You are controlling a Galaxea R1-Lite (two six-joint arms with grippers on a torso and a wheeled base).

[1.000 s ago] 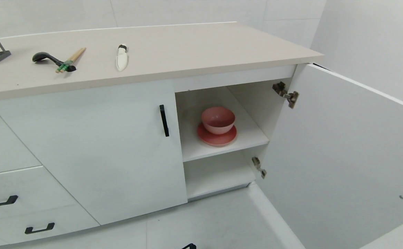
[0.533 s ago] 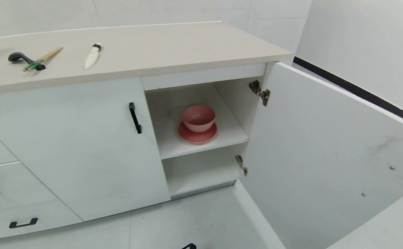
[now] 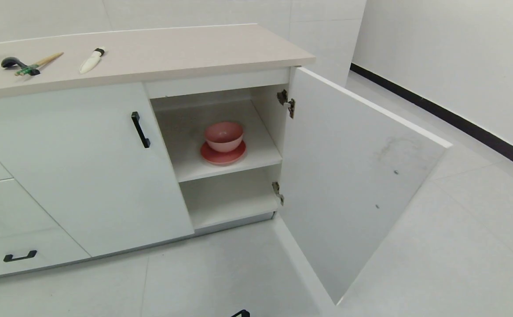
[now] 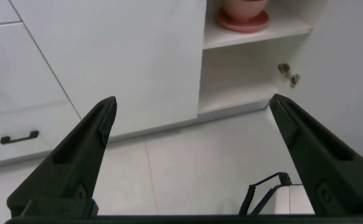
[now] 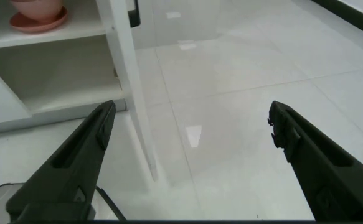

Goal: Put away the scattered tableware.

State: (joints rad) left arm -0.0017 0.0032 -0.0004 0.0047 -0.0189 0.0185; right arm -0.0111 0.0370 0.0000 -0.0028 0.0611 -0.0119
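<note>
My view has shifted since earlier; the items are unmoved. Pink round bowl (image 3: pixel 224 135) on red plate (image 3: pixel 222 155), upper cabinet shelf (image 3: pixel 190 160). Black ladle (image 3: pixel 9 62), wooden chopsticks (image 3: pixel 42 62), white knife (image 3: pixel 90 62): beige countertop (image 3: pixel 186 48). My left gripper (image 4: pixel 192 102), right gripper (image 5: pixel 192 107): spread, empty.

No text, label, number or sign can be read in any view. The open white cabinet door (image 3: pixel 353 176), the beige countertop (image 3: pixel 173 48) and the pink bowl (image 3: pixel 224 135) on its red plate (image 3: pixel 222 157) show plain surfaces. The white knife-like utensil (image 3: pixel 90 62) is too small to tell.
</note>
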